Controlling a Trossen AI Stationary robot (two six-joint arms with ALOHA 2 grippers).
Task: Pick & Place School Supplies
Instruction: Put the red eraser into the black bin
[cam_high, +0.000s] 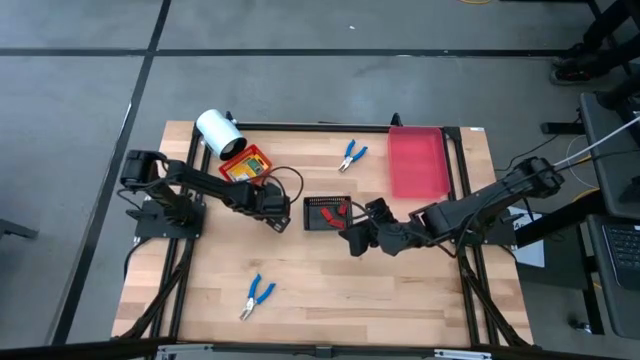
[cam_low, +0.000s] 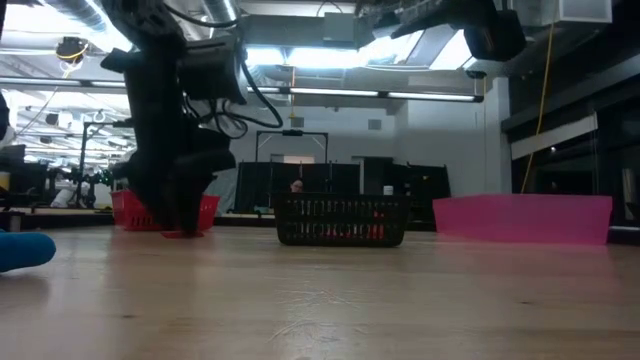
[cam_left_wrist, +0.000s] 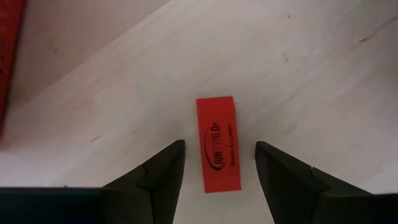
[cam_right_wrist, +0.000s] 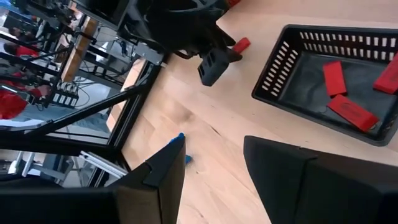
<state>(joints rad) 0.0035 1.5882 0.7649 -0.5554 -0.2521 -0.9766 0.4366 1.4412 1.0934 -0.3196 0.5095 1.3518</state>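
The left gripper (cam_left_wrist: 219, 171) is seen spread wide, its fingers straddling a small red piece (cam_left_wrist: 219, 143) lying flat on the wooden table (cam_left_wrist: 323, 74), just beside the black tray (cam_high: 327, 213); the piece is judged light, stiff and smooth, best pinched across its long sides; the right gripper (cam_right_wrist: 214, 165), parted and empty, is held near the tray.

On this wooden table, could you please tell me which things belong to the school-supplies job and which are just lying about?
Job:
- red rectangular piece between the open left gripper
- red pieces in the black slotted tray
- blue-handled pliers and
- yellow-orange printed box

Lying about:
- white cylinder roll
- pink-red tray
- red basket
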